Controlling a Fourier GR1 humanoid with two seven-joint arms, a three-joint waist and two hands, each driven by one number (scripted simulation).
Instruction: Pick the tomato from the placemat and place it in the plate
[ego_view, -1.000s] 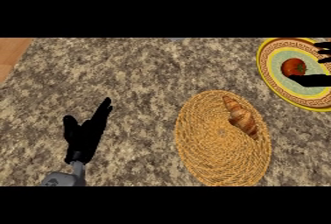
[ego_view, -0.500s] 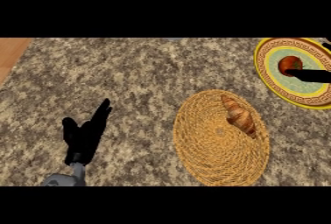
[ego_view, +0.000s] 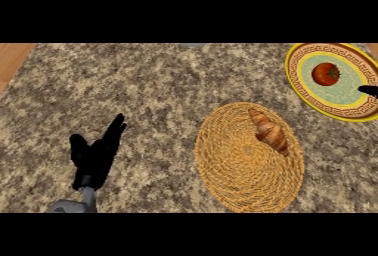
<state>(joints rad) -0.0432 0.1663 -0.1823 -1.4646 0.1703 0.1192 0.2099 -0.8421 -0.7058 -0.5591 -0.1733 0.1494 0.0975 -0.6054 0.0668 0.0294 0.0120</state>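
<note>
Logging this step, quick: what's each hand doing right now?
Left hand: open, resting, holding nothing.
Right hand: only a tip shows at the right edge; cannot tell.

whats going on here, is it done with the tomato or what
The tomato lies on the plate at the counter's far right, with nothing gripping it. Only a black tip of the right hand shows at the right edge over the plate, too little to read its fingers. The left hand rests open on the counter at the left, fingers straight. A croissant lies on the woven placemat. The placing looks done.
</note>
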